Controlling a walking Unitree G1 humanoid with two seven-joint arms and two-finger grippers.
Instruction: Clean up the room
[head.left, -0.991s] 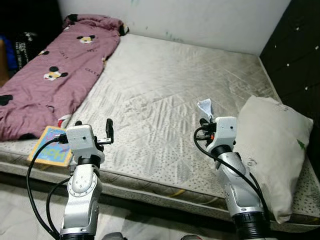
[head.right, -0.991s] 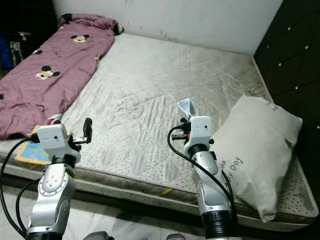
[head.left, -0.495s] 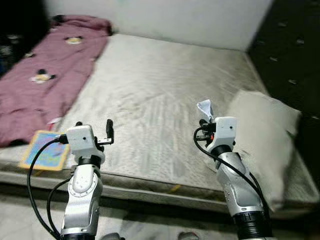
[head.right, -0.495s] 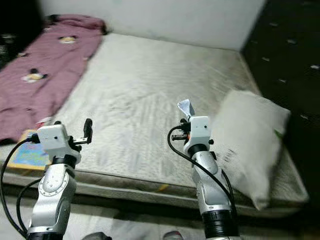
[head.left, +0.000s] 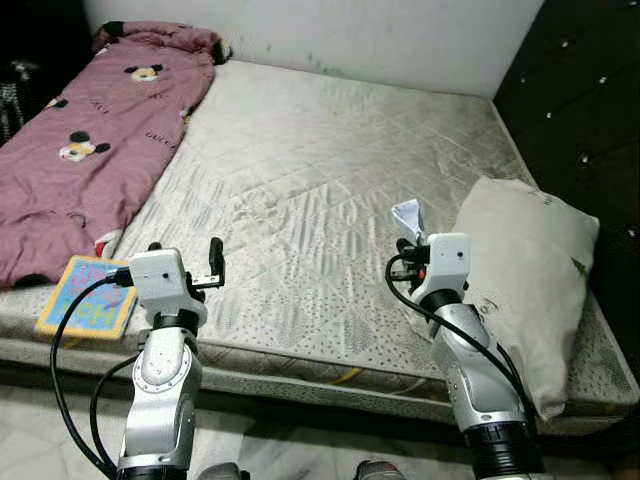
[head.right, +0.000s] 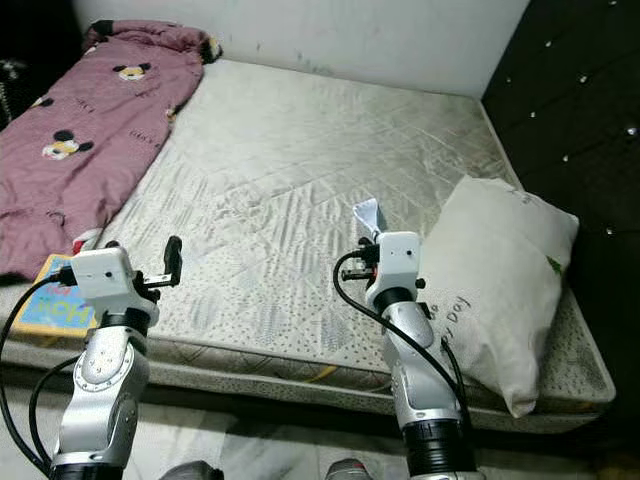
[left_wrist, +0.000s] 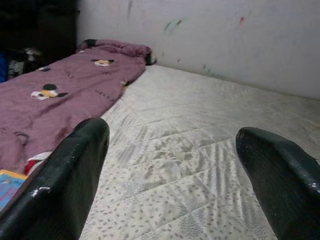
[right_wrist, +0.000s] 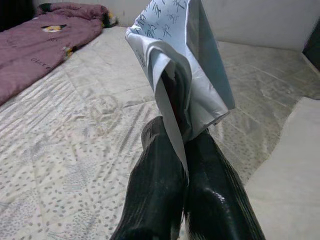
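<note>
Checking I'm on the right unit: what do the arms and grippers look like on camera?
Both arms are silver metal with rounded joints and a boxy pale housing at each wrist. Black cables loop from each housing down the arm. The left gripper and right gripper each have two long, glossy black fingers.

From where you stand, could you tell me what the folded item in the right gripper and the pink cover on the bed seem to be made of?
Folded item: thin matte paper, creased, printed with characters, pinched by the right gripper. Pink cover: soft woven fabric, wrinkled, cartoon mouse print, likely cotton.
</note>
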